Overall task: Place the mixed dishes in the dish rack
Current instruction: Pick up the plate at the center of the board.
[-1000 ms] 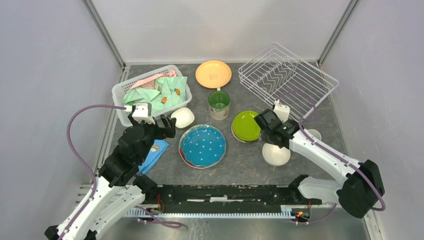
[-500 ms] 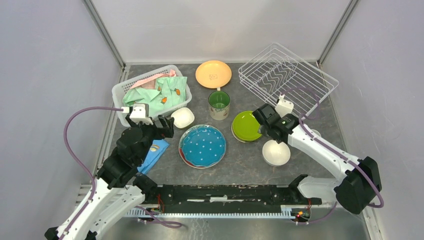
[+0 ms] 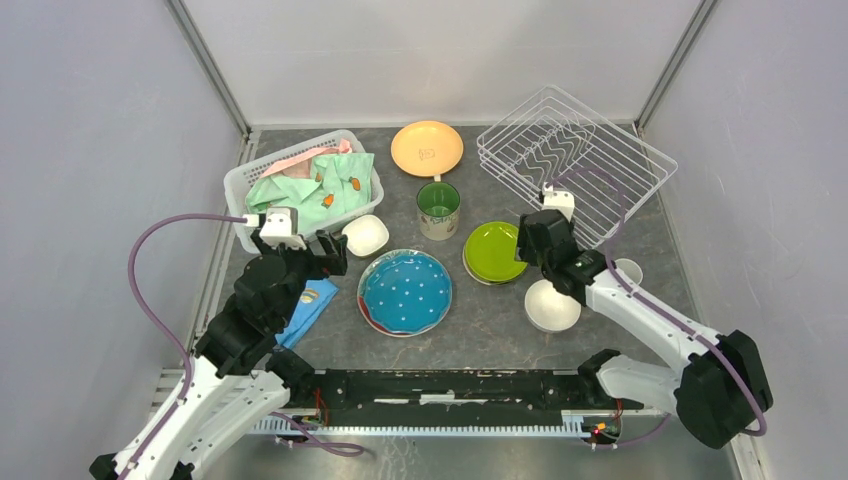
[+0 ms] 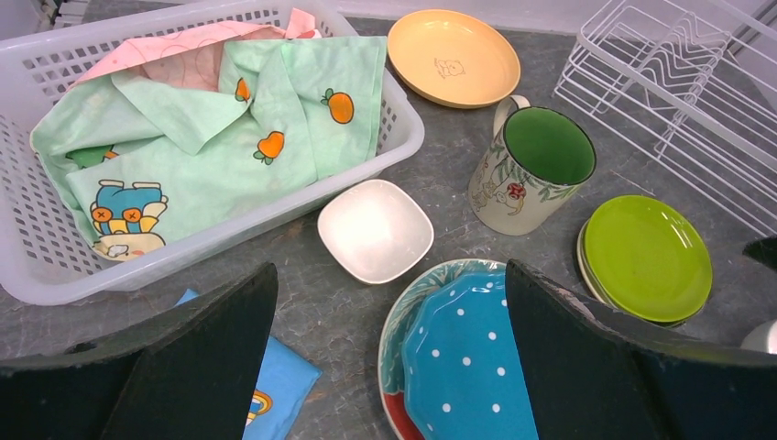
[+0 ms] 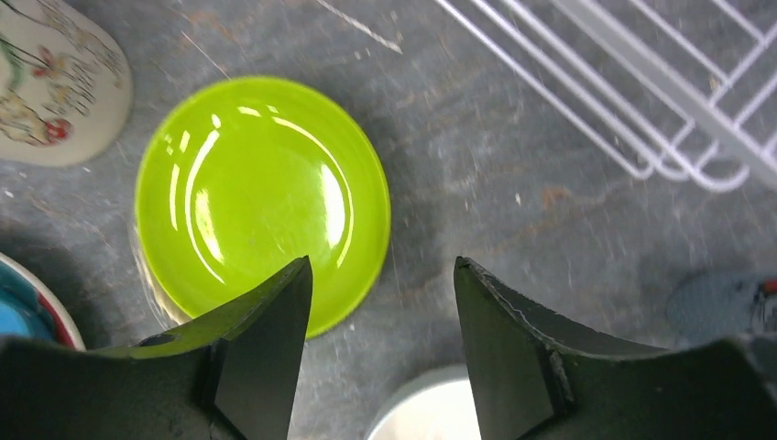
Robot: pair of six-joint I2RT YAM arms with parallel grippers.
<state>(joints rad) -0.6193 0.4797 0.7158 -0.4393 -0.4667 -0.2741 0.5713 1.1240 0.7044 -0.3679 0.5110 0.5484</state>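
The white wire dish rack (image 3: 575,160) stands at the back right, empty. On the table lie an orange plate (image 3: 427,148), a beige mug (image 3: 438,210) green inside, a lime-green plate (image 3: 492,252) on a cream one, a blue white-dotted plate (image 3: 406,291) on a red-rimmed plate, a square white bowl (image 3: 365,235), a round white bowl (image 3: 552,306) and a small cup (image 3: 628,270). My left gripper (image 3: 335,252) is open and empty, just short of the square bowl (image 4: 376,229). My right gripper (image 5: 380,266) is open and empty over the right edge of the lime-green plate (image 5: 261,197).
A white plastic basket (image 3: 300,190) of clothes stands at the back left. A folded blue cloth (image 3: 308,305) lies under my left arm. The rack's near corner (image 5: 641,82) is just beyond my right gripper. Grey walls close in the sides and back.
My right gripper is still at the lime-green plate's right edge. The left arm has barely moved.
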